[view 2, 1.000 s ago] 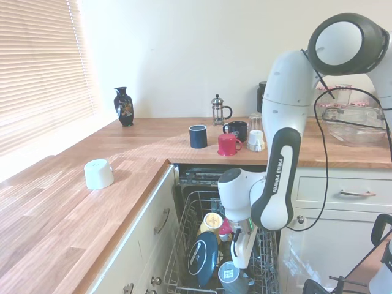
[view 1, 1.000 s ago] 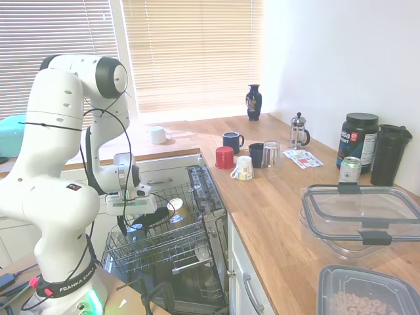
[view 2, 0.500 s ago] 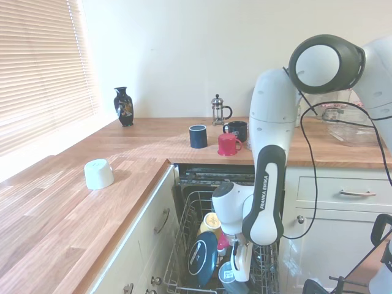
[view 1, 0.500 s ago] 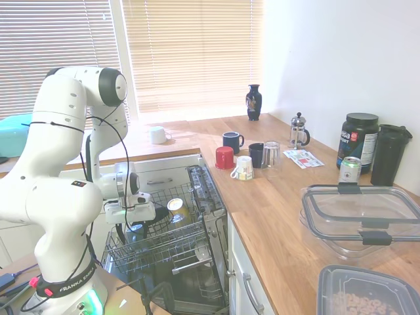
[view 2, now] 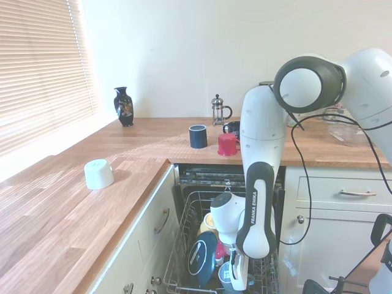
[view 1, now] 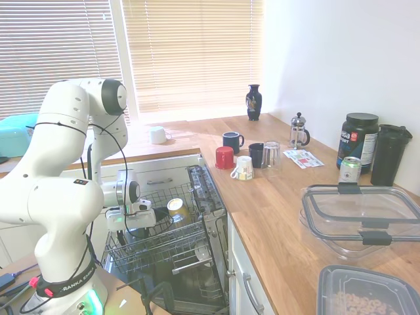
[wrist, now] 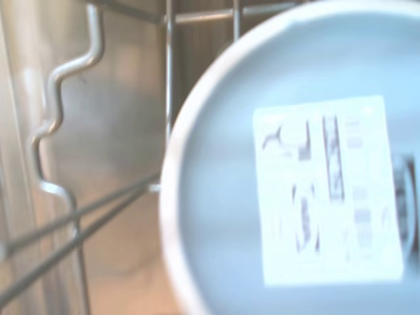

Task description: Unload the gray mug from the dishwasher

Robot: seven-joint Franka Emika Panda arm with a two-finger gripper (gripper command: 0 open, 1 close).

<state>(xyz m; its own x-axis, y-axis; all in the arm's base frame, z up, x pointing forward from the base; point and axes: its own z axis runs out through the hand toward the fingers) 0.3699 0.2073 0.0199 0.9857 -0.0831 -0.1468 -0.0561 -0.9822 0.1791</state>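
Observation:
The gray mug (view 2: 225, 277) stands upside down in the near part of the dishwasher's wire rack (view 2: 184, 245). In the wrist view its flat base (wrist: 223, 197) with a white label fills most of the picture from very close. My gripper (view 2: 237, 280) hangs straight down into the rack right at the mug, partly in front of it. From the first exterior view the gripper (view 1: 129, 226) sits low in the rack (view 1: 164, 246) at its left side, and the mug is hidden behind the hand.
A dark plate (view 2: 202, 257), a tan shiny cup (view 2: 212, 222) and a red item (view 2: 220, 250) sit in the rack close by. On the counter stand a red mug (view 1: 224, 157), a blue mug (view 1: 231, 141), a black mug (view 1: 256, 154) and a white cup (view 2: 98, 174).
The arm has folded down and the gripper has sunk lower into the rack, closing in on the gray mug. The mug and the other dishes have not moved.

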